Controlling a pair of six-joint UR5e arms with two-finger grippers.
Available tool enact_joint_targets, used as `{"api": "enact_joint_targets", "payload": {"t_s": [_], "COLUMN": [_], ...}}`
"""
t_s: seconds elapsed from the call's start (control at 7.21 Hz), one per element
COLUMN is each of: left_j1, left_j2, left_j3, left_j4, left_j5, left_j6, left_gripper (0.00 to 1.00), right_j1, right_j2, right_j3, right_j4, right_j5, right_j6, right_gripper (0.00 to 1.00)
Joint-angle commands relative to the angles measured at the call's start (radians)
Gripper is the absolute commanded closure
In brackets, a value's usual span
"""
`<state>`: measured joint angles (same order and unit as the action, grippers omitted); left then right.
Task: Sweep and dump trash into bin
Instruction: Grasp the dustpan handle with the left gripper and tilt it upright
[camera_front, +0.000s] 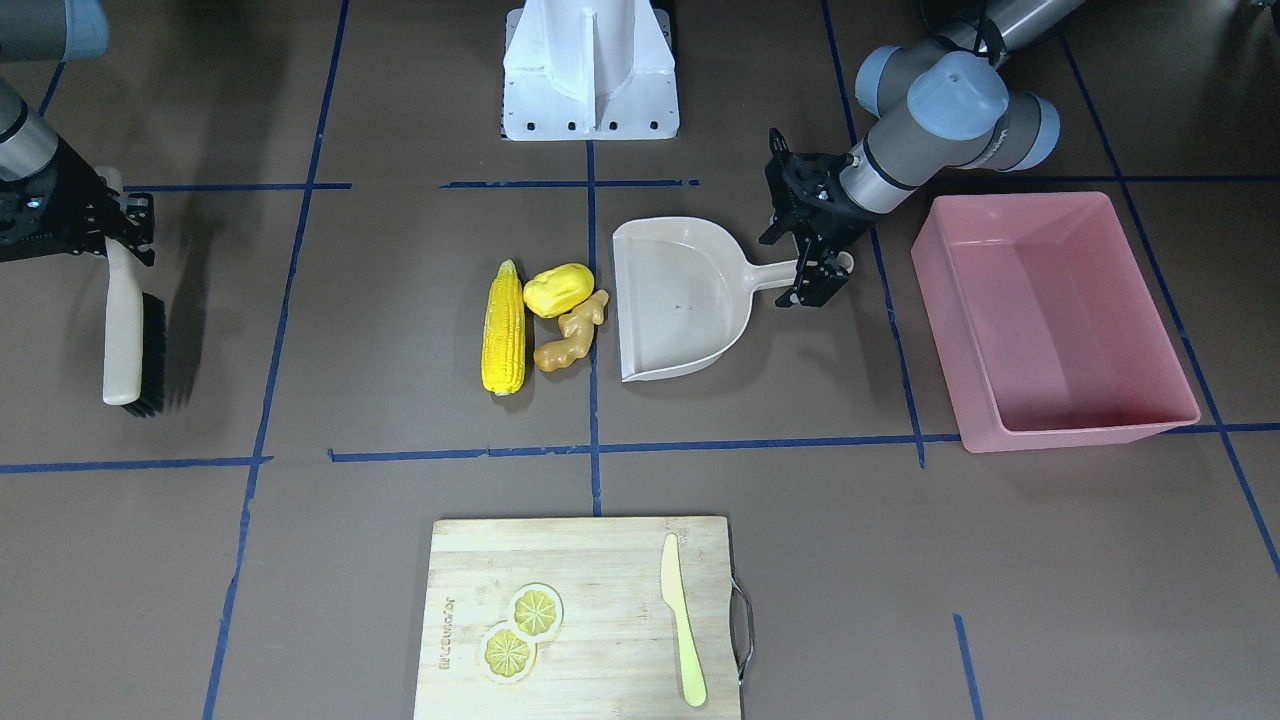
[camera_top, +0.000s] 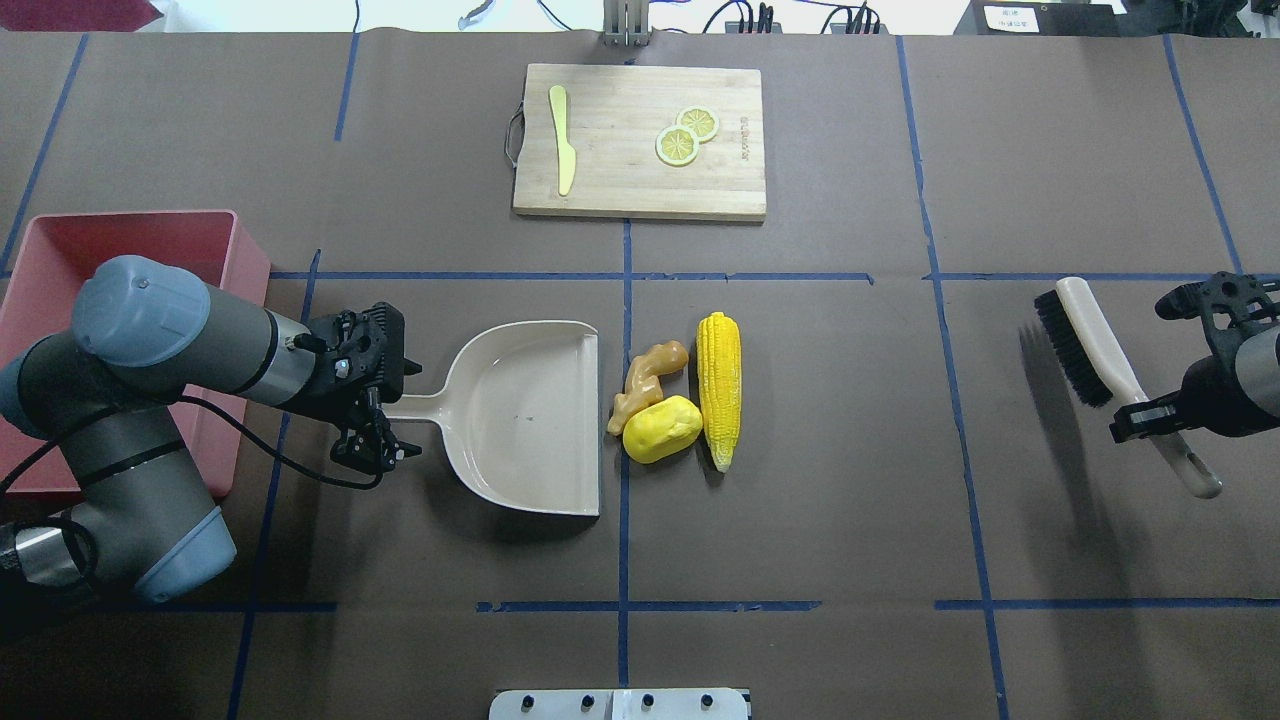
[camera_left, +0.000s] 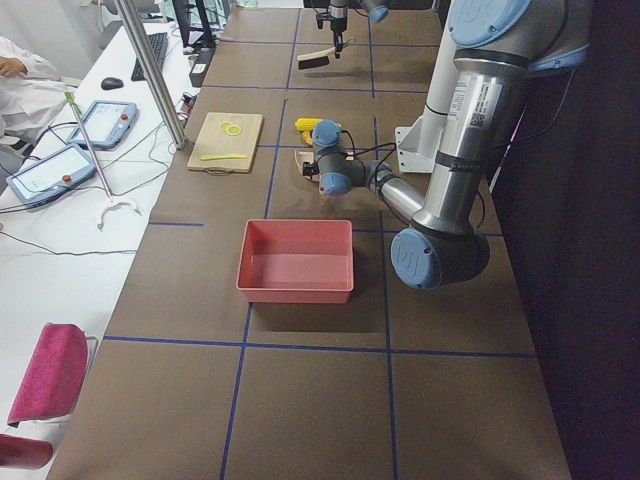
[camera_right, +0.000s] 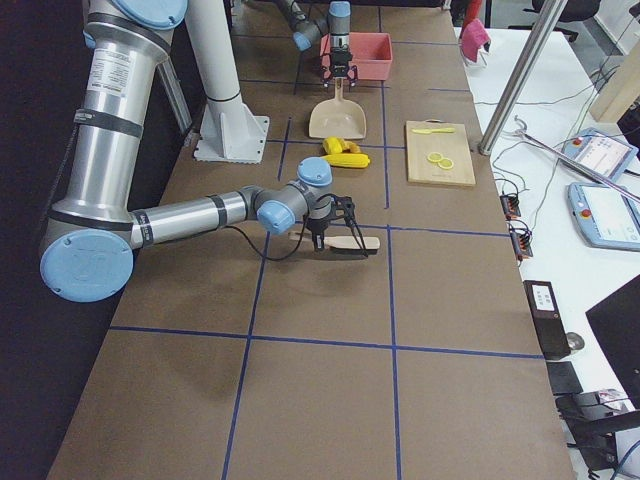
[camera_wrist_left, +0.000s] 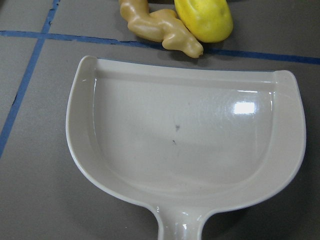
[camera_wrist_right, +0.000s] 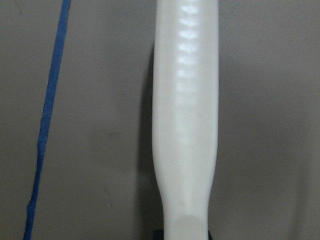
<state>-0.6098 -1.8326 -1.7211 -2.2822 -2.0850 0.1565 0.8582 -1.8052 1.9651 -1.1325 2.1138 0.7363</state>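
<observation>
The trash lies in a cluster mid-table: a long corn cob (camera_top: 720, 388), a lumpy yellow piece (camera_top: 662, 430) and a tan ginger root (camera_top: 645, 385). A beige dustpan (camera_top: 525, 410) rests with its open edge just short of them. My left gripper (camera_top: 385, 425) is open at the dustpan's handle. The left wrist view shows the pan (camera_wrist_left: 185, 145) with the ginger (camera_wrist_left: 160, 27) and the yellow piece (camera_wrist_left: 205, 17) at its lip. The pink bin (camera_top: 150, 240) stands behind my left arm. My right gripper (camera_top: 1150, 415) is shut on a brush (camera_top: 1075, 345) held just above the table, far from the trash.
A wooden cutting board (camera_top: 640, 190) with a pale knife (camera_top: 563, 150) and two lemon slices (camera_top: 685, 138) lies at the table's far side. The robot's white base (camera_front: 590, 70) stands on its own side. Blue tape lines cross the brown table.
</observation>
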Motion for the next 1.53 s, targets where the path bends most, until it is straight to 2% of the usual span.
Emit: {"api": "enact_joint_targets", "payload": {"t_s": [0.0, 0.14, 0.42, 0.56, 0.69, 0.83, 0.97, 1.25, 1.39], "left_j1": [0.01, 0.01, 0.01, 0.01, 0.016, 0.016, 0.016, 0.001, -0.019], "left_j2": [-0.002, -0.002, -0.004, -0.002, -0.005, -0.017, -0.02, -0.022, -0.017], "left_j3": [0.061, 0.061, 0.061, 0.061, 0.06, 0.057, 0.054, 0.045, 0.038], "left_j4": [-0.052, -0.062, -0.059, -0.057, -0.057, -0.057, -0.056, -0.054, -0.046], "left_j5": [-0.003, -0.006, -0.009, -0.009, -0.01, -0.009, -0.01, -0.01, -0.01], "left_j6": [0.002, 0.0, -0.012, -0.008, -0.002, -0.002, 0.0, 0.009, 0.017], "left_gripper": [0.01, 0.02, 0.25, 0.4, 0.6, 0.69, 0.77, 0.82, 0.9], "right_j1": [-0.001, -0.001, -0.001, -0.001, -0.001, -0.001, -0.001, -0.001, -0.001], "right_j2": [0.0, -0.002, 0.0, -0.002, 0.0, -0.002, -0.002, -0.002, -0.002], "right_j3": [0.0, 0.0, 0.0, 0.0, 0.0, 0.0, 0.0, 0.0, 0.0], "right_j4": [0.0, -0.001, 0.0, 0.0, 0.0, 0.0, 0.0, 0.0, 0.0], "right_j5": [0.0, 0.0, 0.0, 0.0, 0.0, 0.0, 0.0, 0.0, 0.0], "right_j6": [0.0, 0.0, 0.0, 0.0, 0.0, 0.0, 0.0, 0.0, 0.0], "right_gripper": [1.0, 1.0, 1.0, 1.0, 1.0, 1.0, 1.0, 1.0, 1.0]}}
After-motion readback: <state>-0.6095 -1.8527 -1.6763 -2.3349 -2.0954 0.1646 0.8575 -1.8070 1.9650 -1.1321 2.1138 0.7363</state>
